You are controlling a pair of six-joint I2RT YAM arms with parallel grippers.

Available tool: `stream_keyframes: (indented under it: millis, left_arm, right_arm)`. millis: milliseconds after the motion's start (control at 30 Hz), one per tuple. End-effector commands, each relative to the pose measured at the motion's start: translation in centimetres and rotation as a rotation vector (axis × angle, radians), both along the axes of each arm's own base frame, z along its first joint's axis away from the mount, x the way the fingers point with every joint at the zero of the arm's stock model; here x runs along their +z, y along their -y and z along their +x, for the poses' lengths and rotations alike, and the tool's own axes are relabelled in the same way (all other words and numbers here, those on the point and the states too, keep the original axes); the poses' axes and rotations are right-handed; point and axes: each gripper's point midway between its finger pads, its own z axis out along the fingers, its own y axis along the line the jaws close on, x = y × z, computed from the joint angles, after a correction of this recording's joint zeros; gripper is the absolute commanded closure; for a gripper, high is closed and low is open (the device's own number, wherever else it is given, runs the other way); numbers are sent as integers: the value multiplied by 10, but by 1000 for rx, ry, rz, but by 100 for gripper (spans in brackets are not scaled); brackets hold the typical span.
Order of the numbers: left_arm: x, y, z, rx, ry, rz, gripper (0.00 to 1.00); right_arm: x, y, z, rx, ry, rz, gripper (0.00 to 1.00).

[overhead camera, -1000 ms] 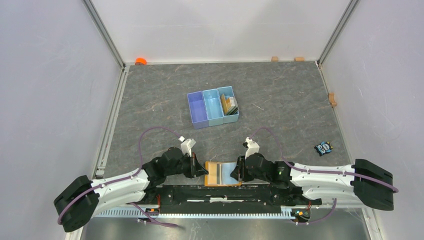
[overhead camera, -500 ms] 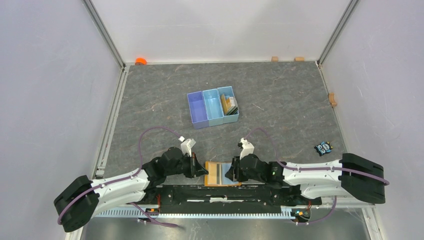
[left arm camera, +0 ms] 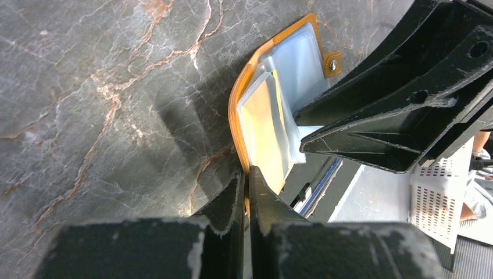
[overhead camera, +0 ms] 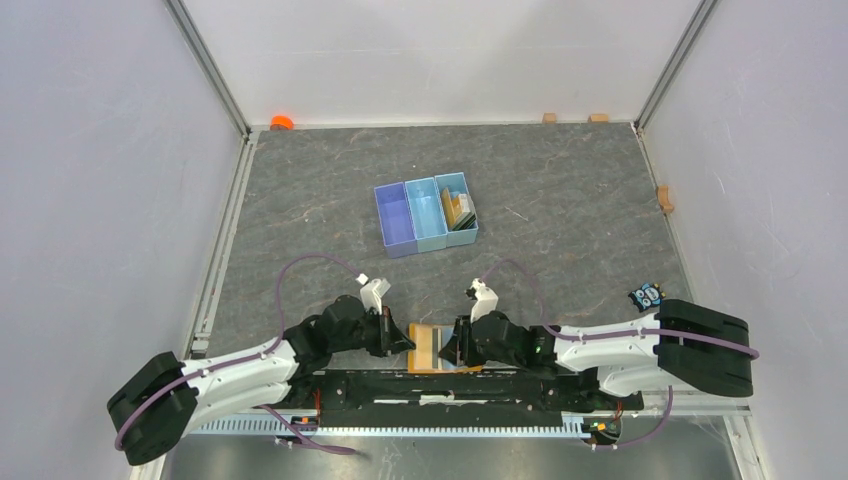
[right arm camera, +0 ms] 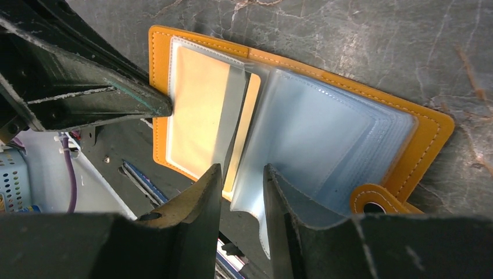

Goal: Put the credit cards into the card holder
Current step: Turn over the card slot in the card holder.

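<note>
The card holder (overhead camera: 436, 348) lies open at the near table edge, orange-tan with clear sleeves (right arm camera: 325, 133). My left gripper (left arm camera: 249, 177) is shut on its orange left edge (left arm camera: 235, 110); in the top view the gripper (overhead camera: 408, 342) sits at the wallet's left side. My right gripper (right arm camera: 241, 174) is over the middle of the wallet, its jaws a little apart with the loose edge of a clear sleeve (right arm camera: 250, 192) between them; it shows in the top view (overhead camera: 455, 346) too. The credit cards (overhead camera: 459, 208) stand in the right compartment of the blue tray (overhead camera: 405, 215).
A small black-and-blue gadget (overhead camera: 647, 296) lies at the right. An orange object (overhead camera: 282, 122) sits at the back left corner. Small wooden blocks (overhead camera: 549, 117) lie along the back edge, and another wooden block (overhead camera: 664, 198) lies at the right wall. The clasp tab (right arm camera: 375, 200) is at the wallet's right end.
My right gripper has moved left, further over the open wallet, and now covers most of its light-blue side. The left gripper and the wallet have stayed in place.
</note>
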Motion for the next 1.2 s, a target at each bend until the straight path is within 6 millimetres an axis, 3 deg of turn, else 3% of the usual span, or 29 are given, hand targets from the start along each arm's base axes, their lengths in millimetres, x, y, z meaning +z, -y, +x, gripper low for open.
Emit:
stream_keyframes:
  millis: [0,267,400,567,700,833,1167]
  left_arm:
    - [-2,-3,5,40,11,0,98]
    - [-4,-6,5,60,8,0,98]
    - [-5,-8,5,66,5,6,98]
    - [-5,-8,6,71,6,8,98]
    - [-6,-8,6,71,5,9,98]
    - [-5,-8,6,71,5,9,98]
    - [-6,-8,6,67,1,10,98]
  right_arm:
    - [-7,3,-12,47,-18,-35,62]
    - [38,-21,-6,87,79,145,62]
    - [47,-13,4,58,135,105,60]
    - [28,23,13,-41,123,-55,56]
    - [13,44,9,-75,87,-97,56]
    - [10,49,7,-89,77,-84,56]
    - [15,41,8,-80,83,-52,58]
